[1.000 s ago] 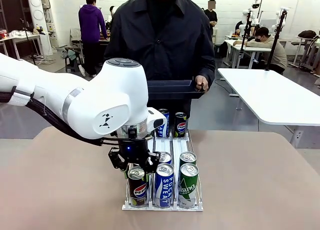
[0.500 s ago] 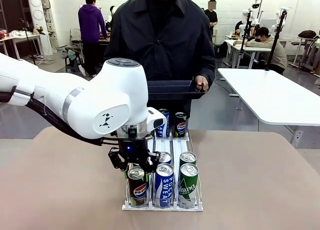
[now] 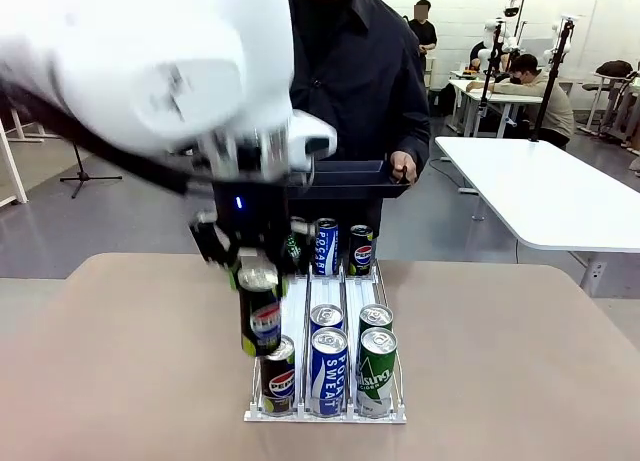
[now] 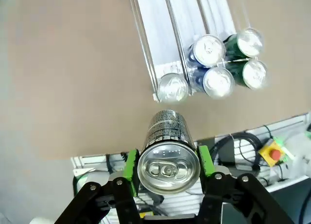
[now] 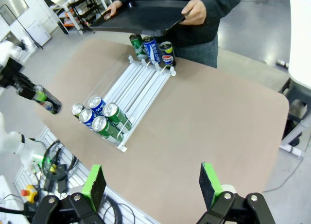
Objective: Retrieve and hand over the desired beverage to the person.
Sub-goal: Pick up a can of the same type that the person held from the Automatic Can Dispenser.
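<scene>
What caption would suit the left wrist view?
Left pincer holding a black Pepsi can aloft, apart from the white can rack.

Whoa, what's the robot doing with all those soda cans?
The robot's left gripper is clamped on a black Pepsi can, holding it in the air near the front end of the white wire rack. Other cans, black, blue and green, stand in the rack. Across the brown table, a person in a dark jacket holds out a dark plastic tray. The right gripper hangs open, holding nothing.
</scene>
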Action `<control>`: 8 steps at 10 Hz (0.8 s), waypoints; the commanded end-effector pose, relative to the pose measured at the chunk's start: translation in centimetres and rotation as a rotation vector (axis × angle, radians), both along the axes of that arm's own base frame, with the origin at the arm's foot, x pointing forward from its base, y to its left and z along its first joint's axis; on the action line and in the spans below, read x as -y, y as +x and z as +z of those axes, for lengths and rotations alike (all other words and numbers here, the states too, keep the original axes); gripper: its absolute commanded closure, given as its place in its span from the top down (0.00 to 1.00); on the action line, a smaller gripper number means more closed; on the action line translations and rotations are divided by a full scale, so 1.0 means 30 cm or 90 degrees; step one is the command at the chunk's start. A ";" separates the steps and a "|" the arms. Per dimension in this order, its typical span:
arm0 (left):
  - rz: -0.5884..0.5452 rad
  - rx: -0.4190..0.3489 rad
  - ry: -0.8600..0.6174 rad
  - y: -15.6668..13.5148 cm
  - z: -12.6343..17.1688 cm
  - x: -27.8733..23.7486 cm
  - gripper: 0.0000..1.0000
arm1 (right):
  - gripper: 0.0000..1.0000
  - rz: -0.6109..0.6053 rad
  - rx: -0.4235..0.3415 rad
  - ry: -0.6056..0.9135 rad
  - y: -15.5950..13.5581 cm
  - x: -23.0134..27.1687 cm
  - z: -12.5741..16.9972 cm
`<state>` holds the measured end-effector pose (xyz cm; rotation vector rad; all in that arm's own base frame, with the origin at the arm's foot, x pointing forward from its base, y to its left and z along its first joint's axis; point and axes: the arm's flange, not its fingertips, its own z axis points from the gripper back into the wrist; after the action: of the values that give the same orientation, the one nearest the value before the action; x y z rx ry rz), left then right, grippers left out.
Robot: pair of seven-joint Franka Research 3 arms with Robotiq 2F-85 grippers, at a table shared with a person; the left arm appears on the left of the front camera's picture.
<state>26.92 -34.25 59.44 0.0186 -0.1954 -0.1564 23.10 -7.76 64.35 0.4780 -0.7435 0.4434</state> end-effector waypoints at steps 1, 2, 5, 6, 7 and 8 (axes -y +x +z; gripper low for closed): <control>0.018 0.026 0.007 -0.006 0.168 0.034 0.03 | 1.00 0.017 0.003 0.007 0.000 0.001 -0.004; 0.023 0.043 0.004 -0.017 0.250 0.053 0.03 | 1.00 0.017 0.003 0.007 0.000 0.001 -0.004; 0.016 0.064 -0.020 0.086 0.399 0.162 0.03 | 1.00 0.017 0.003 0.007 0.000 0.001 -0.004; 0.019 0.057 -0.020 0.126 0.410 0.187 0.03 | 1.00 0.017 0.003 0.007 0.000 0.001 -0.004; 0.024 0.050 -0.019 0.156 0.412 0.204 0.03 | 1.00 0.017 0.003 0.007 0.000 0.001 -0.004; 0.029 0.039 -0.022 0.184 0.405 0.213 0.03 | 1.00 0.017 0.003 0.007 0.000 0.001 -0.004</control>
<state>32.46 -39.35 70.27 -0.0290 -0.2626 -0.1373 23.09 -7.76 64.35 0.4780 -0.7434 0.4435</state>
